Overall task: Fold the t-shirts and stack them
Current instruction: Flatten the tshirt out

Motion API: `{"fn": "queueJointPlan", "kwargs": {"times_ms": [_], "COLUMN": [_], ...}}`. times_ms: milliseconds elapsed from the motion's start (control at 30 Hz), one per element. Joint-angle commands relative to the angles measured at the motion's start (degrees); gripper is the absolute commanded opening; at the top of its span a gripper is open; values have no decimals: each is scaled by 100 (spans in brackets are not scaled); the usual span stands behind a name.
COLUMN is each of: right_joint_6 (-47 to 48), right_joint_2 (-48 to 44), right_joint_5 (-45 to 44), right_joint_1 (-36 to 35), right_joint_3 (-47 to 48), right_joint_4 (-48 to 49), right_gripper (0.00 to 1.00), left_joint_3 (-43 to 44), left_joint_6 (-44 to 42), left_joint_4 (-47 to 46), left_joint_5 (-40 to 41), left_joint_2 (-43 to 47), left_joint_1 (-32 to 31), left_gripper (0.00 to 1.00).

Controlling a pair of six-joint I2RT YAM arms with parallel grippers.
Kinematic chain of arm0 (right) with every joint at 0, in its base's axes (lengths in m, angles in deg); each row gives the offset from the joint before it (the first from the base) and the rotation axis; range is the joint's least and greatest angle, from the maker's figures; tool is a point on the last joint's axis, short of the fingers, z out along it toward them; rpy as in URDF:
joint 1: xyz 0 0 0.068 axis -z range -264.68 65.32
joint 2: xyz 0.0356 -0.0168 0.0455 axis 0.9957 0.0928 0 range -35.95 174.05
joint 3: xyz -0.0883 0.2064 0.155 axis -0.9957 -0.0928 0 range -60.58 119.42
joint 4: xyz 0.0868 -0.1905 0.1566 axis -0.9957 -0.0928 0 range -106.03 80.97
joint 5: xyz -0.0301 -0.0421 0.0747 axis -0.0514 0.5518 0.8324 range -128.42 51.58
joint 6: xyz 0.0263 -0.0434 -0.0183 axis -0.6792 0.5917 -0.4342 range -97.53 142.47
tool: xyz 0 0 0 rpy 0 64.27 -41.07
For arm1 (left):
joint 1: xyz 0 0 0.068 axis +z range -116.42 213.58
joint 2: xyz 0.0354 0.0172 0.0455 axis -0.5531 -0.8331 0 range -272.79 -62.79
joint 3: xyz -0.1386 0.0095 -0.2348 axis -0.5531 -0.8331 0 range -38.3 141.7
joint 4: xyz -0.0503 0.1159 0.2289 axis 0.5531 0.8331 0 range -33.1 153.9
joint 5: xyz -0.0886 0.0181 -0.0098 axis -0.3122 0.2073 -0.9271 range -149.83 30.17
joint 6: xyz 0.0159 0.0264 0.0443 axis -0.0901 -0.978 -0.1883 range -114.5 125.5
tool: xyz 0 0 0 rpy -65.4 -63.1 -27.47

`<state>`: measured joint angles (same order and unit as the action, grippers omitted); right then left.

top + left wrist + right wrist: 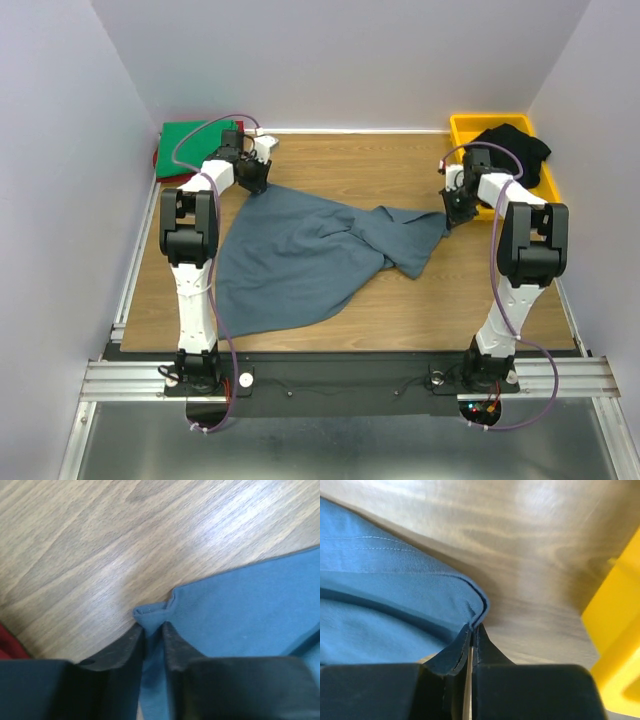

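The slate blue-grey t-shirt (300, 255) lies crumpled across the wooden table, stretched between my two arms. My left gripper (256, 180) is shut on its far-left corner; the left wrist view shows the pinched cloth (153, 614) between the fingers (126, 647). My right gripper (453, 213) is shut on the shirt's right hem, seen as a fold (479, 611) at the fingertips (454, 655). A green t-shirt (192, 140) lies folded at the far left corner with a red one (158, 160) under it. A black t-shirt (514, 148) hangs over the yellow bin (470, 128).
The yellow bin stands at the far right corner, close to my right gripper, and shows in the right wrist view (615, 635). A red edge (9, 647) shows at the left of the left wrist view. Bare table (450, 300) lies in front of the shirt.
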<state>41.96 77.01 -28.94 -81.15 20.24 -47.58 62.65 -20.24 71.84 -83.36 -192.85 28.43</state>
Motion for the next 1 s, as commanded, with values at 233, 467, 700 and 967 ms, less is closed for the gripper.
{"fn": "queueJointPlan", "kwargs": {"times_ms": [233, 467, 700, 967], "right_joint_6": [-85, 29, 38, 73], "right_joint_2": [-468, -793, -943, -978], "right_joint_5": [-138, -385, -473, -543], "right_joint_1": [25, 34, 34, 34], "right_joint_3": [1761, 2860, 3818, 4758], "right_joint_4": [102, 154, 321, 435], "right_gripper": [1, 1, 1, 1], "left_joint_3": [329, 233, 57, -14], "left_joint_6": [139, 341, 789, 1105], "left_joint_4": [-114, -430, -983, -1651], "left_joint_5": [-275, -521, -872, -996], "left_joint_2": [612, 1544, 2492, 3214], "left_joint_1": [49, 295, 628, 752], "left_gripper": [0, 0, 0, 0]}}
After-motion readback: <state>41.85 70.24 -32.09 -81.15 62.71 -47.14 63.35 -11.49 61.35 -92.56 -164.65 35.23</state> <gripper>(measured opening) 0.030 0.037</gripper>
